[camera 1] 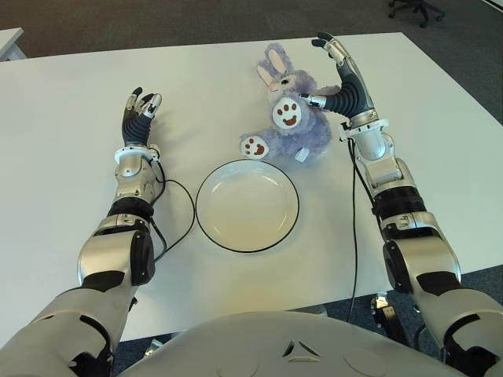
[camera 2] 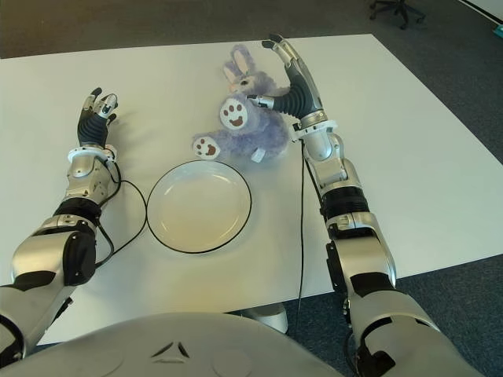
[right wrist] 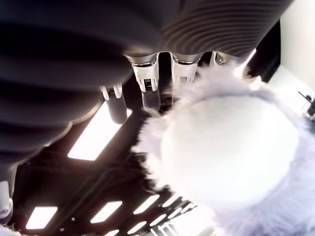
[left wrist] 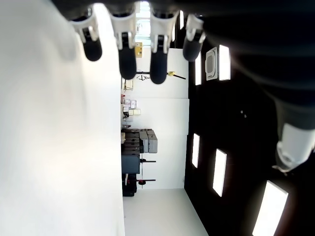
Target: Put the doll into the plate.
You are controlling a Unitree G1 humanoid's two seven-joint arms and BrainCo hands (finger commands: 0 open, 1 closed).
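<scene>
A purple plush bunny doll lies on its back on the white table, paws up, just beyond the plate. The white plate with a dark rim sits at the table's middle front and holds nothing. My right hand stands against the doll's right side with fingers stretched out and the thumb touching its body; in the right wrist view the doll's fur fills the space under the straight fingers. My left hand shows left of the plate, fingers extended and holding nothing.
A black cable loops on the table between my left arm and the plate. The table's right edge drops to grey carpet. An office chair base stands at the far right.
</scene>
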